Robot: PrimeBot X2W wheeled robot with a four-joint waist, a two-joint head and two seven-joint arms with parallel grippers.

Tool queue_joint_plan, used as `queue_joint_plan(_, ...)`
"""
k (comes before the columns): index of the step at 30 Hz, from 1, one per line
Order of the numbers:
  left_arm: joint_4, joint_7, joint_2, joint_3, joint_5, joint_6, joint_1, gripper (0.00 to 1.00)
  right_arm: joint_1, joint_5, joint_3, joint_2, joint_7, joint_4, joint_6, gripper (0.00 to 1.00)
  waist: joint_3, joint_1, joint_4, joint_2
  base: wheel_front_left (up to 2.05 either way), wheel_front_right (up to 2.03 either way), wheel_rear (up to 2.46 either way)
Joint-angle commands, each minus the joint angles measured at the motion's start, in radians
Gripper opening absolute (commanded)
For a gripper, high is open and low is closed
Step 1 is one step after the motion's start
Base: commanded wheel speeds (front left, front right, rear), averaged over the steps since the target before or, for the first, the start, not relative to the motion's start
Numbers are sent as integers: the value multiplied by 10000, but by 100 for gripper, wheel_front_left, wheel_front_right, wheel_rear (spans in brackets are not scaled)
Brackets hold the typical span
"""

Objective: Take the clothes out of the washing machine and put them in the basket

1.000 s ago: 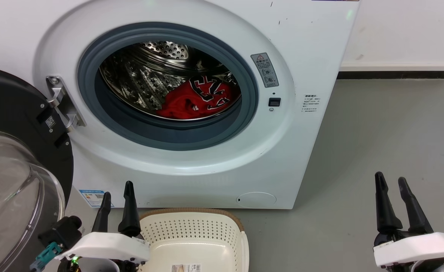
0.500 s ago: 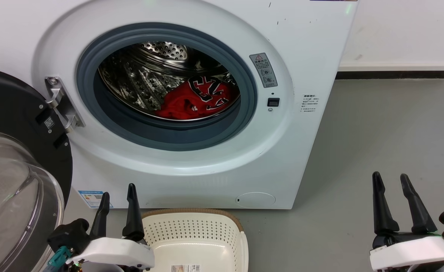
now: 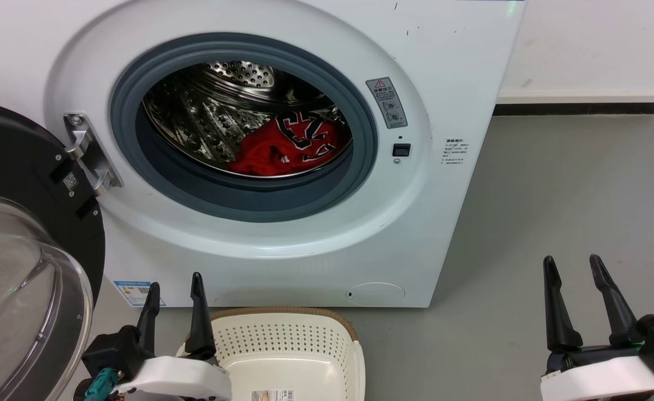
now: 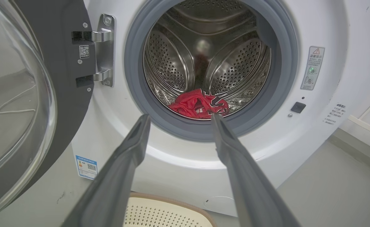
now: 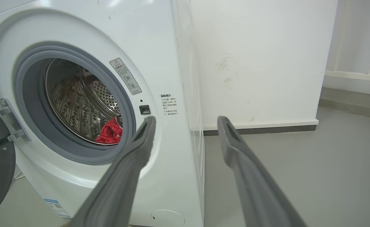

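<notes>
The red clothes (image 3: 285,146) lie bunched low in the steel drum of the white washing machine (image 3: 438,61), black lettering facing up; they also show in the wrist views as clothes (image 4: 199,105) and clothes (image 5: 110,133). The machine's glass door (image 3: 20,267) hangs open at the left. The cream basket (image 3: 293,340) stands on the floor right below the porthole. My left gripper (image 3: 175,281) is open and empty beside the basket's left rim. My right gripper (image 3: 572,263) is open and empty over the floor, right of the machine.
Grey floor (image 3: 572,184) stretches right of the machine to a white wall with a dark skirting strip (image 3: 577,108). The open door takes up the space at the left. A door hinge (image 3: 87,153) juts from the porthole's left side.
Both grippers have barely moved in the head view, the left one a little rightward towards the basket. The right fingers have stayed fully open. The clothes have not moved.
</notes>
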State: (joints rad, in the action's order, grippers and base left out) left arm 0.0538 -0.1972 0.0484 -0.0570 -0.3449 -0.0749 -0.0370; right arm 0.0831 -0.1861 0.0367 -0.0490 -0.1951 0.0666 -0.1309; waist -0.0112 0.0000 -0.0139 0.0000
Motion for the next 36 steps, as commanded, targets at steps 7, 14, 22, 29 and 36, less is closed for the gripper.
queue_joint_plan(7,-95,-222,24,-77,762,-82,-133,100,172,880,-18,-23,-245,234,3,100,-26,0,6,0,0,0,0)
queue_joint_plan(14,-86,-368,25,-154,1294,-134,-217,100,265,1494,-47,-23,-371,303,3,100,-17,0,7,0,0,0,0)
queue_joint_plan(22,-32,-513,26,-205,1820,-202,-294,100,400,2060,-51,-23,-530,391,3,100,-16,0,-7,0,0,0,0)
queue_joint_plan(29,48,-634,26,-255,2261,-266,-342,100,443,2521,-24,-21,-650,444,3,100,-14,0,-19,0,0,0,0)
queue_joint_plan(36,132,-706,27,-260,2423,-286,-379,100,503,2624,-7,-21,-712,392,3,100,5,0,-17,0,0,0,0)
